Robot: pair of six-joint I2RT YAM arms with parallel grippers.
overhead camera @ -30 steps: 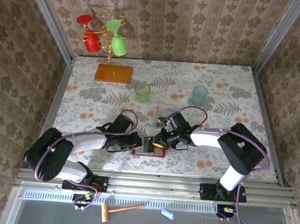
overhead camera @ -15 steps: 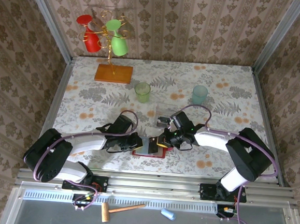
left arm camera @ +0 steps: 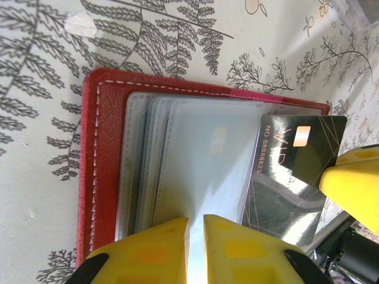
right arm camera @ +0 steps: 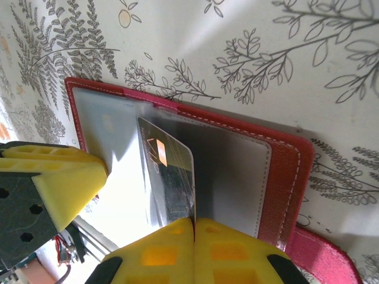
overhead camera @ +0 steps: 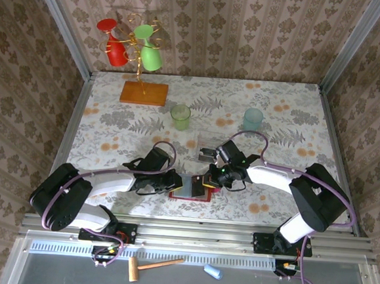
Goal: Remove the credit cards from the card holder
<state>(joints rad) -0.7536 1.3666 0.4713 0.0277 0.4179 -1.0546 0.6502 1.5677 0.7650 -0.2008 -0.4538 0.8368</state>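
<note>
Two glasses, a red glass (overhead camera: 116, 54) and a green glass (overhead camera: 150, 57), hang on the gold rack (overhead camera: 133, 40) at the far left, above its orange wooden base (overhead camera: 144, 93). Right of that base, a light green cup (overhead camera: 180, 117) stands upright on the flowered table (overhead camera: 292, 104), well apart from your work.

Near the front edge at the centre, your left gripper (left arm camera: 196, 222) reaches in from the left. Its jaws are almost together, pinching the clear sleeves of the card holder (left arm camera: 103, 148). That red holder lies open and flat on the table between the two grippers. A dark credit card (left arm camera: 290, 177) sticks partly out of the sleeves toward the right. Your right gripper (right arm camera: 194, 222) has its jaws closed tight on that card's free edge. The yellow fingers of both grippers sit close together over the holder, crowding each other.

Just far of the holder, beside the right wrist, lies a small flat thing (overhead camera: 206, 151); you cannot tell what it is. Farther right, toward the far side, a teal cup (overhead camera: 252, 119) stands upright, well apart from the arms.
</note>
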